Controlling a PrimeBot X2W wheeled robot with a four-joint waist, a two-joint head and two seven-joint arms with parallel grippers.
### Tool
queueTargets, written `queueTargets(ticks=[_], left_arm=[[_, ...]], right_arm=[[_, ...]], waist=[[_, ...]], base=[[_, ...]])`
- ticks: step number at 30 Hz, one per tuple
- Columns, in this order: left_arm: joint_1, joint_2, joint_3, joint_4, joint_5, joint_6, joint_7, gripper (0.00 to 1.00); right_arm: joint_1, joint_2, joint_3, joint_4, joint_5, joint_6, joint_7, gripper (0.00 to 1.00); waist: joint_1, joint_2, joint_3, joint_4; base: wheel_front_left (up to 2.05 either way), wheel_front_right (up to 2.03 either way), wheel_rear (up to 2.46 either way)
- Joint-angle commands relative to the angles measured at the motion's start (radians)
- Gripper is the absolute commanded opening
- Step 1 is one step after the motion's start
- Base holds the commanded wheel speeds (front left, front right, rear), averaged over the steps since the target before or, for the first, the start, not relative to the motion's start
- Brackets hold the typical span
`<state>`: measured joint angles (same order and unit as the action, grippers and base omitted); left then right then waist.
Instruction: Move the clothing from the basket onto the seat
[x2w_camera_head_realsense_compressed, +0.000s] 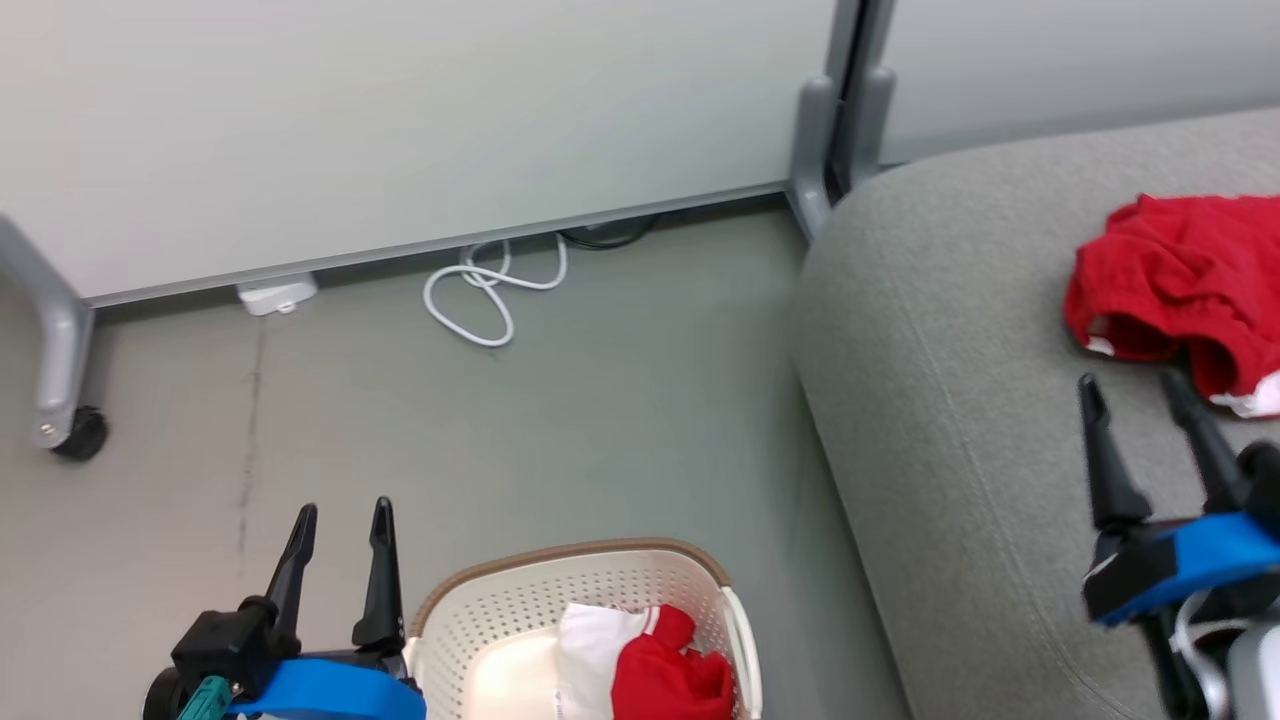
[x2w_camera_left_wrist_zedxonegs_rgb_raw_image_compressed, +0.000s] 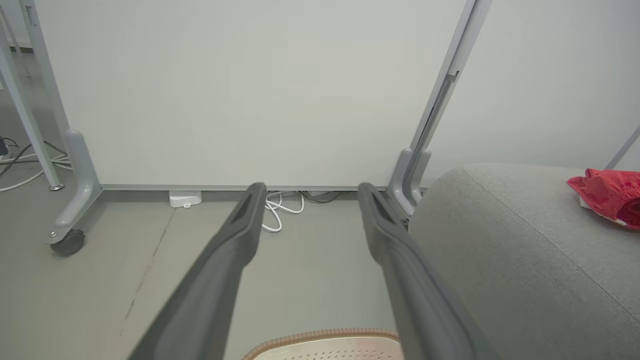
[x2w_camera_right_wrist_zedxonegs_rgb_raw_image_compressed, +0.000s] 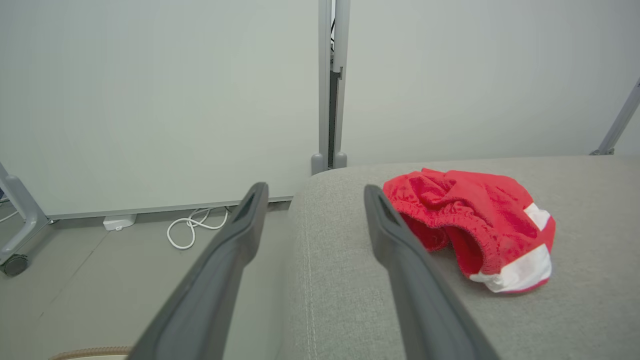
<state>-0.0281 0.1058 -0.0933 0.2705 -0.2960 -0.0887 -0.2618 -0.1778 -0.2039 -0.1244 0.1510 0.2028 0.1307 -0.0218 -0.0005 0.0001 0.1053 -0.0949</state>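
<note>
**Handling.** The remaining garment (x2w_camera_head_realsense_compressed: 665, 670) is being judged soft, light and limp. It is expected to sag and drape once lifted, and no breakage risk is being raised. A shallow pinch on a single layer is being considered liable to slip. A hold is being recommended on the bunched red fold at the top of the heap, where several layers are gathered, rather than on the flat white panel beside it. The basket's perforated wall is being noted as a possible snag for the fingertips.

**Appearance and location.** The garment is being recorded as red fabric with a white panel and a narrow striped edge. It is lying crumpled inside the basket (x2w_camera_head_realsense_compressed: 500, 610), toward its right side. The basket, cream-white with a brown rim band, is being seen on the floor (x2w_camera_head_realsense_compressed: 600, 420), near the seat (x2w_camera_head_realsense_compressed: 950, 420) and to its left. A second garment (x2w_camera_head_realsense_compressed: 1170, 270), red with white trim and a gathered edge, is already lying crumpled on the seat.

**Grippers.** The left gripper (x2w_camera_head_realsense_compressed: 345, 508) is being held just beside the basket's left rim, its fingers apart and nothing between them. The right gripper (x2w_camera_head_realsense_compressed: 1130, 382) is being held over the seat, close beside the garment there, its fingers likewise apart and empty. Whether a fingertip is touching that fabric cannot be told.
</note>
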Motion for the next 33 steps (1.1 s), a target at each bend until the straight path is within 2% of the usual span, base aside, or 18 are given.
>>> queueTargets(ticks=[1,7,15,21,33], left_arm=[[0.017,-0.003,0.015,0.002,0.007,0.002,-0.005,1.0],[0.044,-0.021,0.055,0.007,0.018,0.001,-0.005,1.0],[0.064,-0.03,0.089,0.004,0.037,-0.007,-0.005,1.0],[0.061,-0.036,0.098,-0.001,0.047,-0.012,-0.005,1.0],[0.057,-0.046,0.099,-0.016,0.059,-0.018,-0.005,1.0]], right_arm=[[0.038,0.028,0.009,-0.036,-0.02,0.0,-0.022,1.0],[0.145,0.088,0.06,-0.124,-0.082,0.0,-0.094,1.0],[0.183,0.135,0.072,-0.103,-0.117,0.0,-0.13,1.0],[0.186,0.149,0.068,-0.092,-0.125,0.0,-0.139,1.0],[0.185,0.154,0.065,-0.074,-0.119,0.0,-0.126,1.0]], waist=[[0.0005,-0.0001,-0.008,0.016],[0.0005,-0.0001,-0.042,0.089],[0.0005,-0.0001,-0.068,0.148],[0.0005,-0.0001,-0.069,0.156],[0.0005,-0.0001,-0.056,0.125]], base=[[0.0,0.0,0.0],[0.0,0.0,0.0],[0.0,0.0,0.0],[0.0,0.0,0.0],[0.0,0.0,0.0]])
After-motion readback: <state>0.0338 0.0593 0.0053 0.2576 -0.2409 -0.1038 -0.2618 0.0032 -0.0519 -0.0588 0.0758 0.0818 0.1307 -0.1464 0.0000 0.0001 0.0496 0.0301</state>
